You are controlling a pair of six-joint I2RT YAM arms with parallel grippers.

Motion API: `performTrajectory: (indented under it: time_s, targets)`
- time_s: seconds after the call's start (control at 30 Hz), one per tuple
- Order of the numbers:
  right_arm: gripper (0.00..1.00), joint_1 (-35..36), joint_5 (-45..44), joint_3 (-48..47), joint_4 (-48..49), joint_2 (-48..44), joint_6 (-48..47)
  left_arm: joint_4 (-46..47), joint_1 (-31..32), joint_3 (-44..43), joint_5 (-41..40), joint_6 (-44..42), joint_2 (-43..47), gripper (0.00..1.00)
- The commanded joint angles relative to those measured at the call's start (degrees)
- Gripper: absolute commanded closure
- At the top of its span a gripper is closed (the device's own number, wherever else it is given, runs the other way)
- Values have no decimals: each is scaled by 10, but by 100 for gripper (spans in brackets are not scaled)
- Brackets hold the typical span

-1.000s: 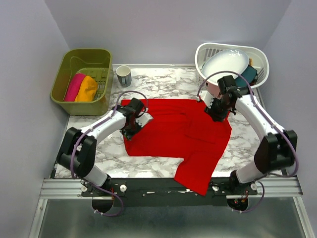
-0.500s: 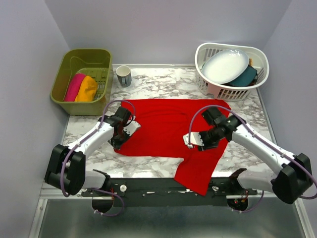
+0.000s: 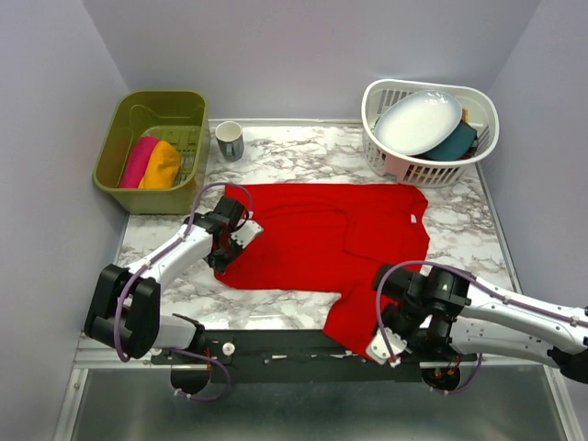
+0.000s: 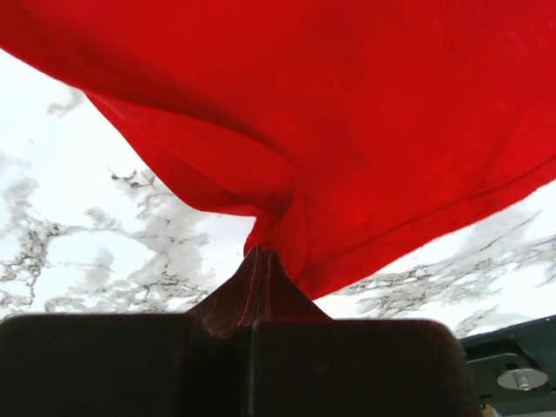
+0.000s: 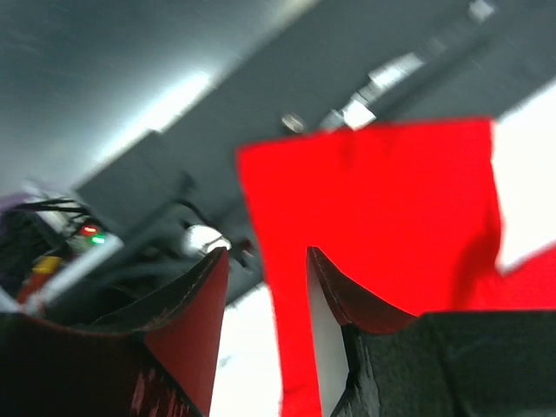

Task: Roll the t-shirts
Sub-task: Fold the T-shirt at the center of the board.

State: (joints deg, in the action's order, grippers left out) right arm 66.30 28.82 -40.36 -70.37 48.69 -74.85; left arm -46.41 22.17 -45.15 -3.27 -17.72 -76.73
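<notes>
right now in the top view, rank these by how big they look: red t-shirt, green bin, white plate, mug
1. red t-shirt
2. green bin
3. white plate
4. mug
None of these look close in size.

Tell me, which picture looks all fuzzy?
The right wrist view is the fuzzy one, with the red shirt smeared at its edges. The left wrist view is sharper but dark along the bottom. The top view is crisp and evenly lit.

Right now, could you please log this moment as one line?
left gripper: shut on red t-shirt edge | right gripper: open by overhanging flap, near table edge | magenta t-shirt, orange t-shirt: in green bin
</notes>
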Motion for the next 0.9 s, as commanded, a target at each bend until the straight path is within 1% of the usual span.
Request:
performTrajectory:
  time_s: [0.0,0.03,0.07,0.1,0.17,0.3,0.33,0.43,0.63,0.73,0.87]
  targets:
    - [50,82,29,11,30,52,114,20,-6,-7,-17,-7,-1,100]
    - [50,111,23,9,44,76,134,19,-7,-11,-20,-9,-2,100]
    - [50,133,6,12,68,90,203,16,-9,-15,-22,-11,-5,100]
    - [51,156,-29,15,113,103,234,13,-11,-19,-24,-12,-7,100]
    - [50,187,-67,22,150,109,282,8,-16,-33,-28,-14,-11,100]
    - [51,198,-97,20,159,128,308,2,-18,-50,-18,-16,-4,100]
    - [51,200,-121,20,167,136,318,4,-18,-53,-17,-15,-3,100]
    - [51,208,-136,17,173,162,333,5,-18,-63,-10,-9,2,100]
    - [56,251,-129,-2,157,233,346,6,-20,-70,-11,-7,21,100]
    - [58,251,-112,-24,128,262,341,10,-20,-64,-10,-8,34,100]
    - [57,252,-115,-25,131,278,343,9,-23,-58,-3,-3,51,100]
